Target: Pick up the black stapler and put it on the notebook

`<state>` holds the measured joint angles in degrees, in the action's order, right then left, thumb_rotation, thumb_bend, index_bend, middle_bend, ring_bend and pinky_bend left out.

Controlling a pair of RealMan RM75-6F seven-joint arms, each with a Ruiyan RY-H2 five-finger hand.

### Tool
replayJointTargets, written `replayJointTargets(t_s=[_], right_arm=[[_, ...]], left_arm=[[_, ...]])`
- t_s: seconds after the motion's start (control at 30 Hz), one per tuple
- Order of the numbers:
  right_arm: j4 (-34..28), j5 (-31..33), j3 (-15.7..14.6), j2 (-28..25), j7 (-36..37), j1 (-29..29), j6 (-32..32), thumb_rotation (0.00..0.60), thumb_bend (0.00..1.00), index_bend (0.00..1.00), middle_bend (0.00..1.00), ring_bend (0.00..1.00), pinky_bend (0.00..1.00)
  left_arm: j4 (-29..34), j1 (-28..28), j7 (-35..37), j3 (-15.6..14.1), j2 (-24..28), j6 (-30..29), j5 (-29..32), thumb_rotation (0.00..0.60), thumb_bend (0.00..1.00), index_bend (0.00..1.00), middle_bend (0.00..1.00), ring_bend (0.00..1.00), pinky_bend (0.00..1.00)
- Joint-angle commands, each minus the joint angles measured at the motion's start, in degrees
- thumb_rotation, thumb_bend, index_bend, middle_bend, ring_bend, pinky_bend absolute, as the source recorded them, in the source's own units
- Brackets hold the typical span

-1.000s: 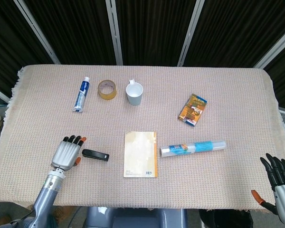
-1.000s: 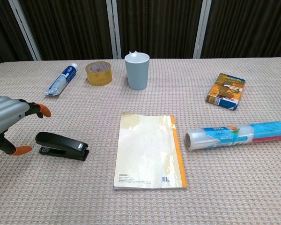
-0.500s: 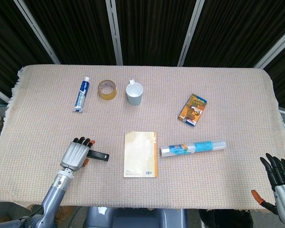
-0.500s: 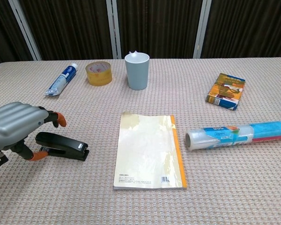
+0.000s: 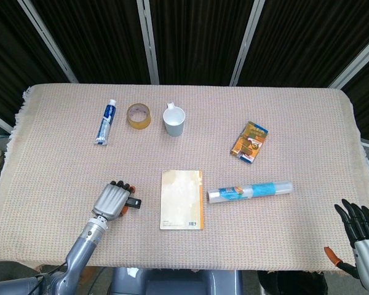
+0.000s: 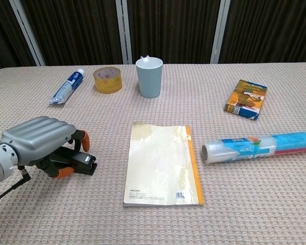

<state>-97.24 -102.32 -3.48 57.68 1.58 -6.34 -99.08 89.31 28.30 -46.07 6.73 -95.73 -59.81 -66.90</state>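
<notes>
The left hand [image 6: 38,140] is arching over the stapler [image 6: 80,162], fingers curled down around it, thumb tucked under the near side; whether they are actually squeezing it I cannot tell; the stapler is lying flat on the cloth [image 6: 255,204], just left of the notebook [image 6: 162,164]. The risk, as I judge it: the hand is covering the rear and leaving the nose free, so a lift may tip or swing the smooth, slim body out; the woven cloth is looking grippy, the notebook cover glossy and creased. The right hand [image 5: 361,230] is hanging off the table edge, fingers spread, holding nothing.
</notes>
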Motion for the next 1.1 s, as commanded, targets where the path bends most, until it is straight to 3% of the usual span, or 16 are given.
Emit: replayJointTargets(t_s=[0.03, 0.33, 0.63, 0.8, 1.1], right_arm=[[0.0, 0.0, 0.0, 0.0, 0.0, 0.0, 0.0, 0.600, 0.16, 0.00, 0.00, 0.00, 0.00], [-0.2, 0.0, -0.1, 0.0, -0.4, 0.0, 0.4, 0.600, 0.16, 0.00, 0.00, 0.00, 0.00], [-0.5, -0.4, -0.2, 0.3, -1.2, 0.1, 0.9, 0.600, 0.16, 0.00, 0.00, 0.00, 0.00], [-0.7, -1.1, -0.6, 0.3, -1.6, 0.4, 1.6, 0.600, 0.16, 0.00, 0.00, 0.00, 0.00], [-0.5, -0.5, -0.8, -0.1, 0.1, 1.3, 3.5, 0.600, 0.16, 0.00, 0.00, 0.00, 0.00]], left_arm=[[-0.1, 0.5, -1.5, 0.0, -0.5, -0.4, 1.3, 0.600, 0.37, 0.37, 0.42, 0.33, 0.42], [1.8, 0.4, -6.9, -1.3, -0.9, -6.2, 1.2, 0.600, 0.50, 0.45, 0.52, 0.45, 0.51], [11.9, -0.3, -7.2, -2.2, 4.0, -11.6, -4.3, 0.600, 0.48, 0.47, 0.53, 0.46, 0.52], [14.2, 2.3, -8.4, 0.5, 3.3, -9.9, -2.4, 0.600, 0.47, 0.47, 0.53, 0.46, 0.52], [6.4, 10.2, -13.2, 6.3, -5.8, -5.0, 5.7, 0.600, 0.47, 0.48, 0.53, 0.46, 0.52]])
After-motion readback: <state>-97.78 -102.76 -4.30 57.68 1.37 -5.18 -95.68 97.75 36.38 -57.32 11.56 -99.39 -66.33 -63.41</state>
